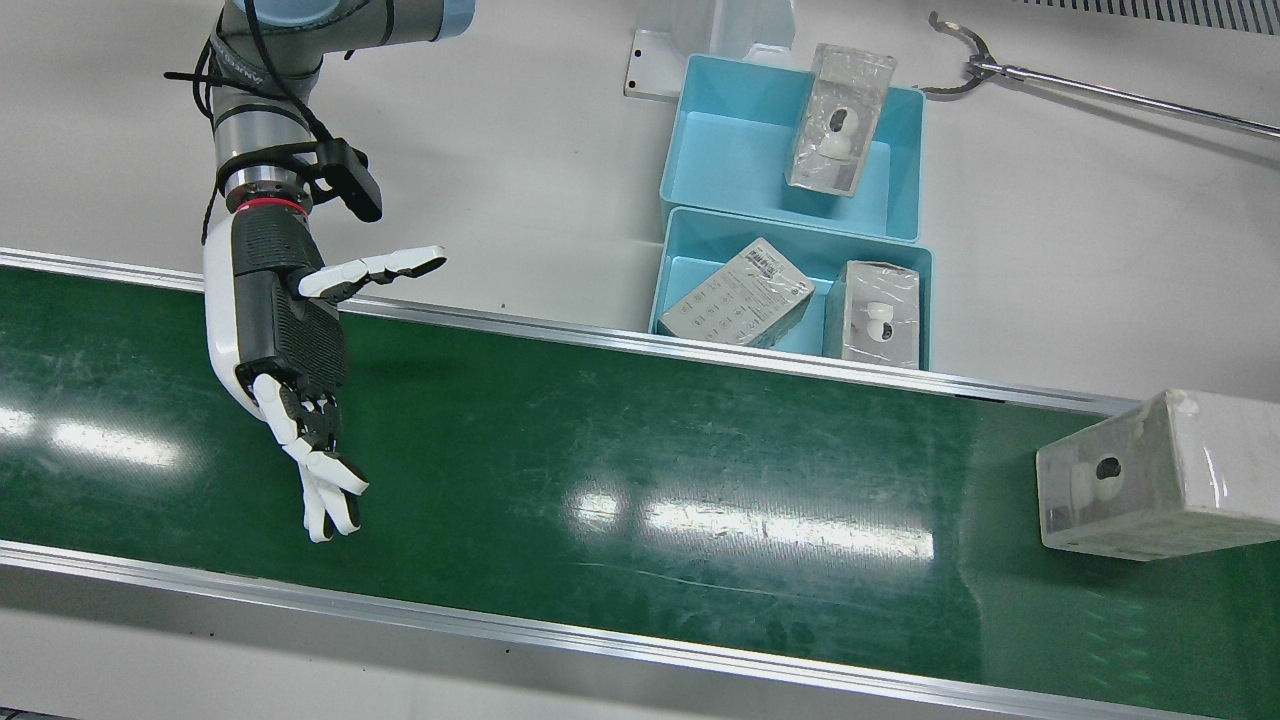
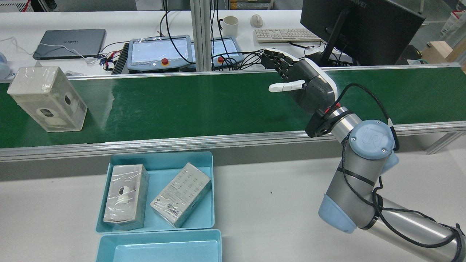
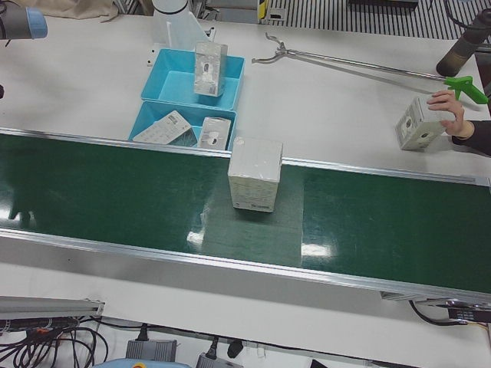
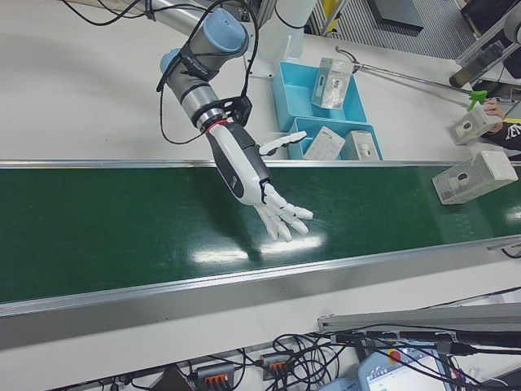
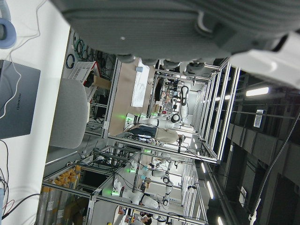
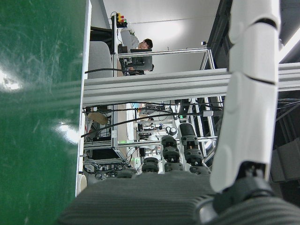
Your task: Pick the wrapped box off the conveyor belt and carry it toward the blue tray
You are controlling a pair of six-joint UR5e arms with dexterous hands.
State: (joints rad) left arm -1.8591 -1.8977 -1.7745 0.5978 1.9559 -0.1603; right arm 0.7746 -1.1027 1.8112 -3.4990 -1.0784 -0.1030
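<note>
The wrapped box (image 1: 1160, 490) stands on the green conveyor belt (image 1: 640, 450) at its right end; it also shows in the rear view (image 2: 47, 98), the left-front view (image 3: 255, 175) and the right-front view (image 4: 475, 177). My right hand (image 1: 290, 340) is open, fingers spread, and hovers over the belt far from the box; it also shows in the rear view (image 2: 305, 83) and the right-front view (image 4: 256, 183). Two blue trays (image 1: 720, 150) (image 1: 690, 265) sit beside the belt, holding three wrapped boxes. My left hand (image 5: 187, 28) shows only in its own view, empty.
A long reach-grabber tool (image 1: 1100, 95) lies on the white table to the right of the trays. A person's hand (image 3: 454, 115) holds another box (image 3: 418, 126) at the table's far side. Teach pendants (image 2: 156, 52), a keyboard (image 2: 284, 34) and a monitor (image 2: 360, 29) stand beyond the belt.
</note>
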